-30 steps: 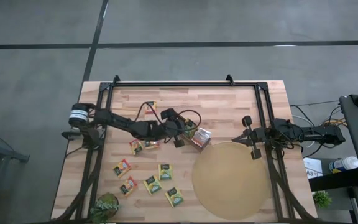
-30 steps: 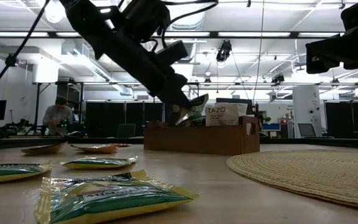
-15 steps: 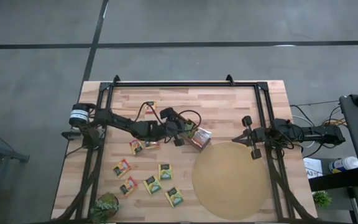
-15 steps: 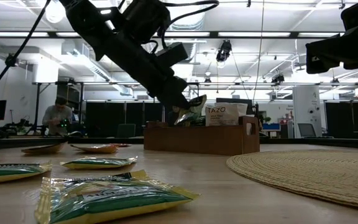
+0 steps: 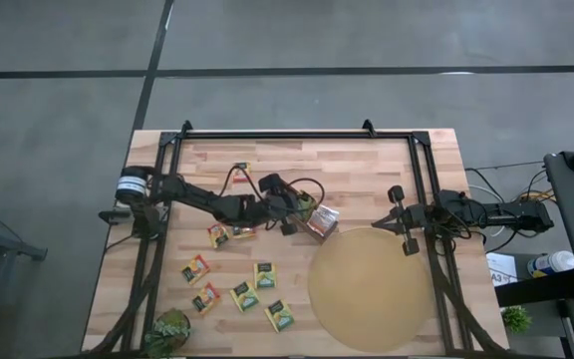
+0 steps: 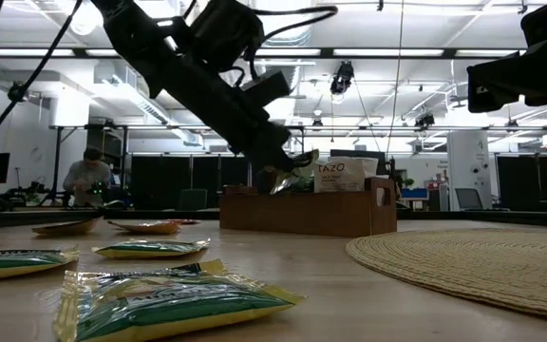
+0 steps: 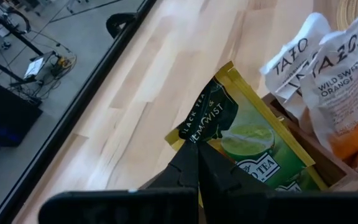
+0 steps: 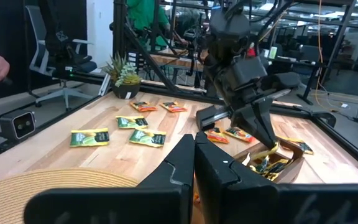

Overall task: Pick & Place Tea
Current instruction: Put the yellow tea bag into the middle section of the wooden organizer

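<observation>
My left gripper (image 5: pixel 304 210) hangs over the far-left end of the brown wooden box (image 5: pixel 323 223), shut on a green-yellow tea sachet (image 7: pixel 247 134). The box holds white and orange sachets (image 7: pixel 328 81) standing upright. Several more tea sachets (image 5: pixel 244 295) lie flat on the table to the left of the round tan mat (image 5: pixel 372 289). My right gripper (image 5: pixel 397 221) waits shut and level at the table's right edge, holding nothing. My left gripper pinches the sachet's edge (image 7: pixel 205 142) near one corner between its two fingertips. The fingers slant down from the table's left. The sachet sticks out past the fingertips, tilted, over the box's rim (image 6: pixel 288 176); whether it touches the box I cannot tell.
A small potted plant (image 5: pixel 167 330) stands at the table's near left corner. A black frame (image 5: pixel 287 134) runs along the far edge and both sides. A person (image 6: pixel 88 176) sits in the room behind the table.
</observation>
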`<act>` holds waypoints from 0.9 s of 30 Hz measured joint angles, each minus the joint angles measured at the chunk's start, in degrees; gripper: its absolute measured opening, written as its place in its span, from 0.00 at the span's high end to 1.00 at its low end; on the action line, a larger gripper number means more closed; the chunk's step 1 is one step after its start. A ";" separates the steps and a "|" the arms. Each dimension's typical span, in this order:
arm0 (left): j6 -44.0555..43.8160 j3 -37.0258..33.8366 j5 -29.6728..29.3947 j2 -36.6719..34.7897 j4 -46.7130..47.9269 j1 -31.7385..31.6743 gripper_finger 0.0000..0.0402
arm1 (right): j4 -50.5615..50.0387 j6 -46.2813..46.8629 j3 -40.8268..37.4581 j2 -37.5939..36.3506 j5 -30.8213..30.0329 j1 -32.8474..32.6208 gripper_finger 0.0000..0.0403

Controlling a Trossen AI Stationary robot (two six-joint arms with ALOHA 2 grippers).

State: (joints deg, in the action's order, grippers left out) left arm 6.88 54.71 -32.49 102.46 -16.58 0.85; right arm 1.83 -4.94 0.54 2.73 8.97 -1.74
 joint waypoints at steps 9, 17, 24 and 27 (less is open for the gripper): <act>1.89 0.97 0.25 0.93 -0.34 0.01 1.00 | 0.01 -0.02 0.00 0.02 0.02 -0.02 0.98; 1.42 1.41 1.83 0.91 -0.12 0.08 0.85 | 0.02 -0.02 0.00 0.02 0.02 0.00 0.98; 3.88 1.93 -2.07 0.91 3.72 0.14 0.74 | 0.00 -0.02 0.00 0.04 0.02 0.00 0.98; 3.84 1.95 -2.08 0.91 5.04 0.19 0.74 | 0.02 -0.02 0.00 0.04 0.02 -0.01 0.98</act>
State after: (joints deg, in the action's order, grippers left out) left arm 10.72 56.66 -34.57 103.37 -11.54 1.04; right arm 1.84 -4.95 0.54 2.76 8.99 -1.74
